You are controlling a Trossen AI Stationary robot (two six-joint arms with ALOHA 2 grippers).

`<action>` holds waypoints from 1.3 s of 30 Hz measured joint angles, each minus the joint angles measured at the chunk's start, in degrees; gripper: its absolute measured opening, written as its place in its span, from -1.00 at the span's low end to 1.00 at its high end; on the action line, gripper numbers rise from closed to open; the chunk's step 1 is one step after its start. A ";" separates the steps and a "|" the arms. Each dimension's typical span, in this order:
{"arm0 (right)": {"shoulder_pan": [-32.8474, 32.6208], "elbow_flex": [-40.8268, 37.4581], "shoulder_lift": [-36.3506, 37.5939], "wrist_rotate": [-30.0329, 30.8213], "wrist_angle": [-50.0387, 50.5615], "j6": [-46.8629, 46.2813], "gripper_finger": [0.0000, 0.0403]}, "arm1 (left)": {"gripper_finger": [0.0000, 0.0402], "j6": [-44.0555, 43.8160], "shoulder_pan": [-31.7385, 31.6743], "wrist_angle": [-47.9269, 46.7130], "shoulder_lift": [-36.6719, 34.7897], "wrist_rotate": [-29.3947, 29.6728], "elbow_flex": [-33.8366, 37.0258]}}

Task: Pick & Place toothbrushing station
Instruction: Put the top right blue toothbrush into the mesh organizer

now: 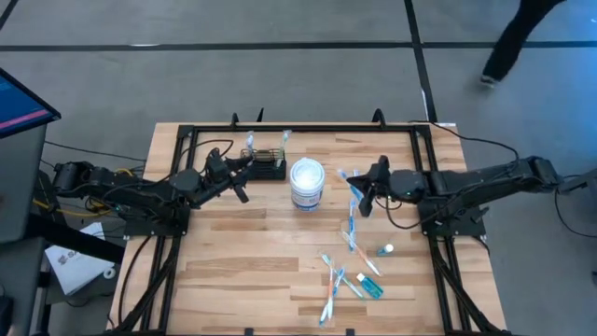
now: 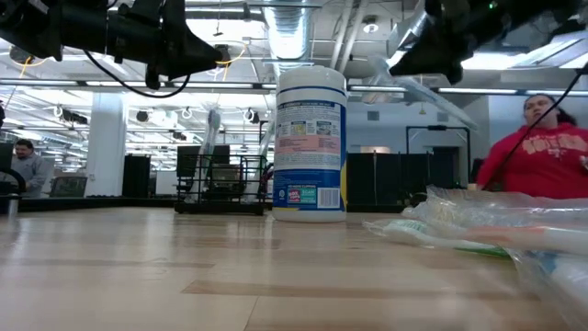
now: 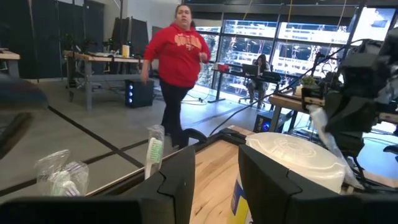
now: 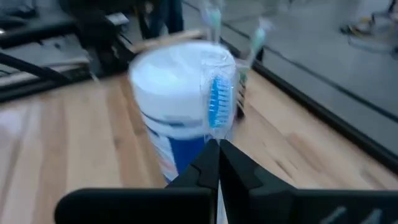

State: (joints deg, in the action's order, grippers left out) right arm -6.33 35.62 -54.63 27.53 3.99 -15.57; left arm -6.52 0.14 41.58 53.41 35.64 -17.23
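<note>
High view: the rack (image 1: 269, 166) sits near the far edge of the desk (image 1: 233, 252), left of centre, with wrapped brushes standing in it. Just right of it stands the white tub (image 1: 307, 183). The left gripper (image 1: 244, 164) hovers at the rack's left end, its fingers partly apart, and I cannot tell from here whether they touch anything. The right gripper (image 1: 359, 191) is right of the tub, fingers pressed together on a wrapped blue toothbrush (image 1: 354, 187). More wrapped brushes (image 1: 341, 280) lie scattered toward the near right corner.

Low view: the tub (image 2: 310, 144) stands upright mid-desk, and the rack (image 2: 223, 187) is behind it to the left, resting flat on the desk. Both arms hang above, dark against the ceiling lights. Clear wrappers (image 2: 478, 221) lie at the right. A person in a red top (image 2: 542, 152) is beyond the desk.

Left wrist view: the two fingers (image 3: 180, 180) stand apart with nothing between them. A wrapped green-bristled brush (image 3: 153, 149) stands upright just beyond, and the tub lid (image 3: 298, 155) shows past it. A person in a red hoodie (image 3: 177, 59) walks in the room.

Right wrist view: the fingers (image 4: 208, 165) are clamped on the wrapped blue toothbrush (image 4: 216, 102), held upright in front of the tub (image 4: 168, 93). Brushes in the rack (image 4: 252, 46) stand behind, blurred.
</note>
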 joint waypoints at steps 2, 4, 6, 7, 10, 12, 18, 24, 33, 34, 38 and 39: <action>-0.76 0.00 0.00 0.00 -3.12 1.37 -1.00 | -0.42 0.00 0.00 0.05 0.00 -1.10 0.00; -1.42 0.00 -0.36 0.02 -6.15 2.70 -1.00 | -0.42 0.00 0.00 0.24 0.00 -1.70 0.00; -2.07 -0.03 -0.66 0.00 -8.92 4.06 -1.00 | -0.42 0.00 0.00 0.51 0.00 -2.54 0.00; -2.39 -0.04 -0.63 0.01 -10.56 4.79 -1.00 | -0.42 0.00 0.00 0.74 0.00 -2.88 0.00; -3.22 -0.02 -1.62 -0.14 -15.44 7.34 -1.00 | -0.42 -0.02 0.00 1.42 0.00 -4.54 0.00; -3.81 -0.07 -2.46 -0.20 -18.51 8.98 -1.00 | -0.42 0.00 0.00 2.42 0.00 -6.60 0.00; -4.32 -0.04 -5.78 -0.68 -26.76 12.78 -1.00 | -0.42 -1.94 0.00 5.47 0.01 -13.98 0.00; -4.54 0.12 -9.13 -2.13 -32.73 14.92 -1.00 | -0.42 -3.39 0.00 10.21 3.04 -18.12 0.01; -4.54 3.70 -13.32 -3.52 -34.64 18.47 -1.00 | -0.42 -4.96 0.15 30.24 18.13 -24.45 -1.95; -4.54 3.98 -13.62 -3.53 -34.61 18.90 -1.00 | -0.42 -4.96 0.26 30.19 19.77 -25.00 -3.21; -4.54 4.81 -14.53 -3.52 -34.51 19.09 -1.00 | -0.42 -4.90 0.90 30.22 25.94 -25.14 -7.76; -4.54 5.08 -14.81 -3.54 -34.55 19.18 -1.00 | -0.42 -4.71 0.98 30.27 27.37 -25.14 -9.04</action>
State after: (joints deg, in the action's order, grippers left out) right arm -10.87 40.69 -69.44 23.99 -30.57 3.61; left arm -11.23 1.12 71.85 80.78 10.50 -26.27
